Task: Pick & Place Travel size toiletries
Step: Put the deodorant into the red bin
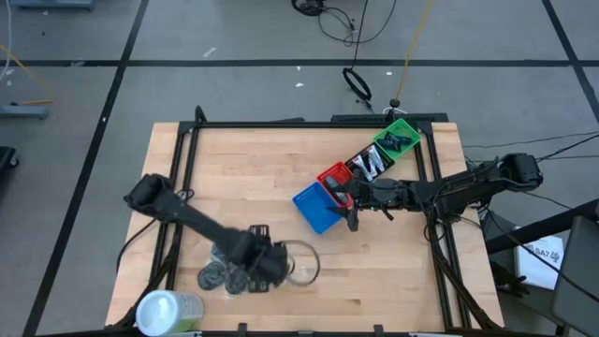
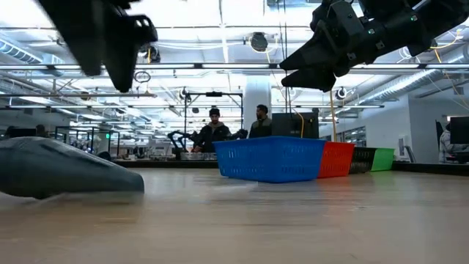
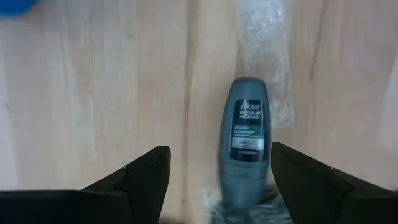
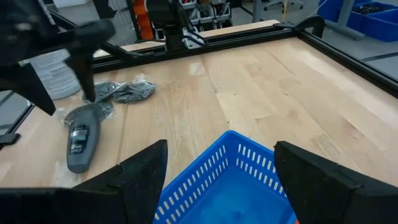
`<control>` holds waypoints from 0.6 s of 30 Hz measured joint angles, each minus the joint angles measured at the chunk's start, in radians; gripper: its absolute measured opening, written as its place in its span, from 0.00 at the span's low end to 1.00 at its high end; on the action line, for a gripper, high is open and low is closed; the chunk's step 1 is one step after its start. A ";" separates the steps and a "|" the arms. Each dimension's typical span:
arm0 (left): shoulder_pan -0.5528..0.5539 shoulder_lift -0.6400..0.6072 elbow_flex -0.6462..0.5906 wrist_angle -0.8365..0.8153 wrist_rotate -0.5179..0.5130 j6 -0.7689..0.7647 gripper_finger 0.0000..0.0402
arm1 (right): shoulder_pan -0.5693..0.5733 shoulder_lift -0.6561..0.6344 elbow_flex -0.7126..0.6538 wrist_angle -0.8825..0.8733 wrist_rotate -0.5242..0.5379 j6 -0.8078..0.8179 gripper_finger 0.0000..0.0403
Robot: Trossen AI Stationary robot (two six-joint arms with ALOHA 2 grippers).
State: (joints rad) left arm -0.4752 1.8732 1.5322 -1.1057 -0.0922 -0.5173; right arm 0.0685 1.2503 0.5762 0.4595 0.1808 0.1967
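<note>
A dark grey bottle (image 3: 245,146) lies on its side on the table, one end on a clear crumpled wrapper (image 3: 263,56). My left gripper (image 3: 217,158) hangs open above it, pointing down, a finger on either side and clear of it. In the high view this gripper (image 1: 268,265) is near the table's front edge. More dark packs (image 4: 124,92) lie beside the bottle (image 4: 81,143). My right gripper (image 4: 221,152) stands open over the blue basket (image 4: 230,186), nothing between its fingers.
A row of baskets runs toward the far right: blue (image 1: 316,208), red (image 1: 334,176), black with white items (image 1: 368,164), green (image 1: 396,140). A white-topped green container (image 1: 168,310) lies at the front left corner. People stand in the room beyond the table (image 2: 212,128).
</note>
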 joint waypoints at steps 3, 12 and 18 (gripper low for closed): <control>-0.052 0.020 0.000 -0.006 -0.058 0.037 0.67 | 0.000 0.000 0.000 0.000 0.000 0.000 0.69; -0.104 0.151 -0.001 0.004 -0.005 -0.009 0.67 | 0.000 0.000 0.000 0.000 0.000 0.000 0.69; -0.122 0.225 -0.001 0.010 -0.006 -0.035 0.67 | 0.000 0.000 0.000 0.000 0.000 0.004 0.69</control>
State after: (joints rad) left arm -0.5969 2.0978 1.5311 -1.0958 -0.0979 -0.5525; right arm 0.0685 1.2503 0.5762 0.4595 0.1806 0.2005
